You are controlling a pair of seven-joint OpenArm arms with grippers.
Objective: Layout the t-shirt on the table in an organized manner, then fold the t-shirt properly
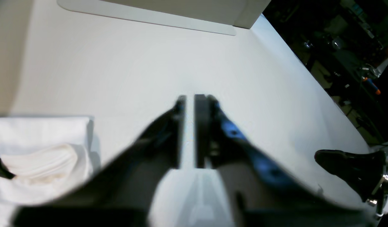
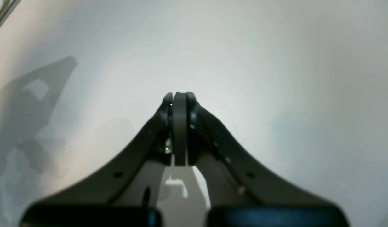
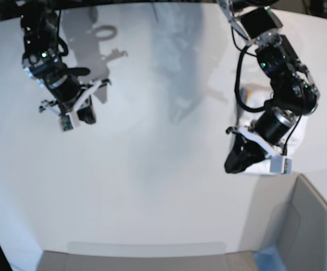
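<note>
In the left wrist view the folded white t-shirt (image 1: 39, 157) lies at lower left on the desk (image 1: 150, 56), beside the left jaws (image 1: 190, 101), which stand slightly apart around nothing. The right jaws (image 2: 179, 97) are pressed together over bare desk.

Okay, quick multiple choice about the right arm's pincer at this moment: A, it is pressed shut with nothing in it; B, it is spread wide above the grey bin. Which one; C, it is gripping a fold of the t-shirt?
A: in the right wrist view the right pincer has its jaws pressed together over bare table, with no cloth between them; the t-shirt lies by the other arm.
</note>
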